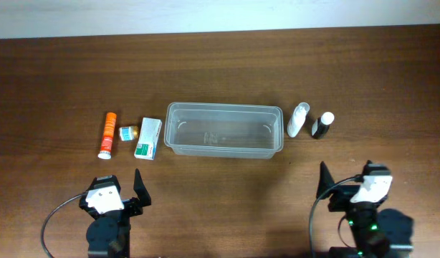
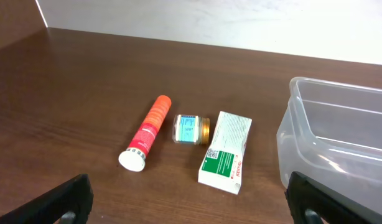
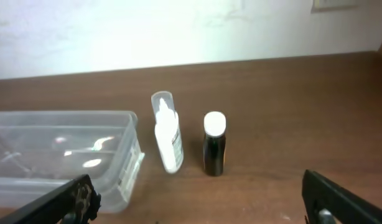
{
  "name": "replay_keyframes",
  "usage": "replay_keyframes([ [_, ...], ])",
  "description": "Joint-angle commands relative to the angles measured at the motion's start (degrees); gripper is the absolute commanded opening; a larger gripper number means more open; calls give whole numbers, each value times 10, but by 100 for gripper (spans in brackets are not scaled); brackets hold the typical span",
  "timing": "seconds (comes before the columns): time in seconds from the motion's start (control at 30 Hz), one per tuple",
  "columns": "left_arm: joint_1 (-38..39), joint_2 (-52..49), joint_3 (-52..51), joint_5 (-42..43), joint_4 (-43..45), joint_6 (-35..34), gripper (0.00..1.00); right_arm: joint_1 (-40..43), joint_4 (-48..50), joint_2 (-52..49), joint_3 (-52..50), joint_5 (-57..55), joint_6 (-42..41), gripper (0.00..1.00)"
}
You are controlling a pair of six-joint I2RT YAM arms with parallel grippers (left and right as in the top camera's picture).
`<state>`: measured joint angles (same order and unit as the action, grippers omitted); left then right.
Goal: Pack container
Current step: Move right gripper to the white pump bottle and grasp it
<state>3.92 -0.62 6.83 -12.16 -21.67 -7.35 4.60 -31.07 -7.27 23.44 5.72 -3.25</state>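
The clear plastic container (image 1: 223, 129) stands empty at the table's middle; it also shows in the left wrist view (image 2: 340, 134) and the right wrist view (image 3: 60, 149). Left of it lie an orange tube (image 1: 107, 135) (image 2: 147, 130), a small jar (image 1: 128, 132) (image 2: 191, 129) and a green-and-white box (image 1: 148, 137) (image 2: 226, 152). Right of it are a white bottle (image 1: 298, 119) (image 3: 167, 132) and a dark bottle with a white cap (image 1: 322, 125) (image 3: 214, 144). My left gripper (image 1: 123, 192) (image 2: 191, 208) is open and empty near the front edge. My right gripper (image 1: 345, 185) (image 3: 200, 205) is open and empty too.
The brown wooden table (image 1: 220, 64) stretches back to a pale wall (image 2: 241, 18). A black cable (image 1: 51, 226) loops by the left arm's base.
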Motion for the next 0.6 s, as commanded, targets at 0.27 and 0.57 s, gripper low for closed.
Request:
replay_keyframes([
  [0.27, -4, 3, -3, 4, 2, 1, 100, -4, -289, -470, 530, 72, -7, 98],
  [0.57, -4, 3, -3, 4, 2, 1, 100, -38, -381, -713, 697, 101, -62, 100],
])
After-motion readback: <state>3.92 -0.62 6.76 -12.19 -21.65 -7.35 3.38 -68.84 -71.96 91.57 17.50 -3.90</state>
